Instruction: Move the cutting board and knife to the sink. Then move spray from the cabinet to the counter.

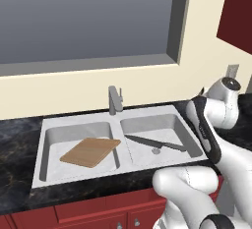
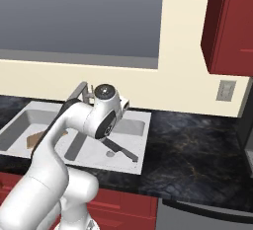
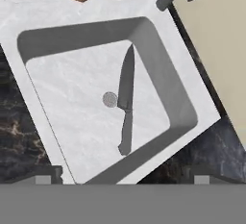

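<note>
the tool (image 3: 125, 180) stands wide and empty, its two dark tips just showing at the near edge of the hand view, hanging above the right basin of the sink (image 1: 192, 133). below it the knife (image 3: 126, 100) lies flat on the basin floor, blade pointing toward the faucet (image 1: 114, 100), its side just beside the drain (image 3: 110, 99). the cutting board (image 1: 90, 152) rests in the left basin, tilted slightly against the divider. so the first half of the task looks done. the step in hand seems to be leaving the sink for the cabinet (image 2: 230, 24), which hangs up and to the right over the black tabletop (image 2: 197, 145). to do it well, lift straight up clear of the faucet before swinging right, keep the tool wide, and approach the door square-on. the spray is presumably behind the closed door; i cannot tell where.
</note>
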